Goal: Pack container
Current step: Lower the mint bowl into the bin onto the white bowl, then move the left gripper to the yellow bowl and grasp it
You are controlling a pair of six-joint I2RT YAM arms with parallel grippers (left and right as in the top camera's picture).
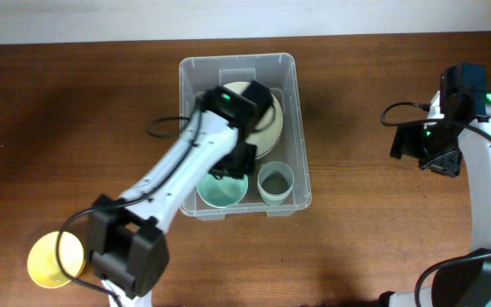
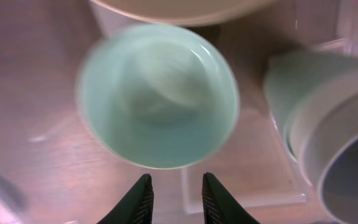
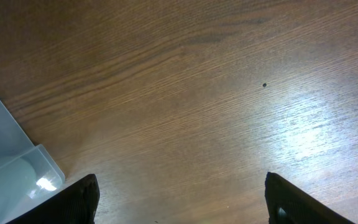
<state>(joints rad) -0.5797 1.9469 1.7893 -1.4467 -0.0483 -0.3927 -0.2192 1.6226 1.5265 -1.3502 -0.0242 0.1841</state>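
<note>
On the table [image 1: 58, 102], the container's [image 1: 239, 61] bowl [image 2: 158, 93] is well below the slightly open left gripper [image 2: 176, 180], clear of it; right gripper [image 3: 180, 180] gaping, empty.

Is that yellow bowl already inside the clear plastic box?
No, the yellow bowl sits on the table at the lower left of the overhead view, well outside the container.

Overhead cam looks straight down from well above on most of the table [image 1: 75, 85]. Left wrist cam hangs close over a mint bowl [image 2: 157, 93] inside the container [image 1: 301, 128], facing down, pic blurred. Right wrist cam faces bare wood nearby, container corner at lower left. Bowl & container also appear in overhead view.
</note>
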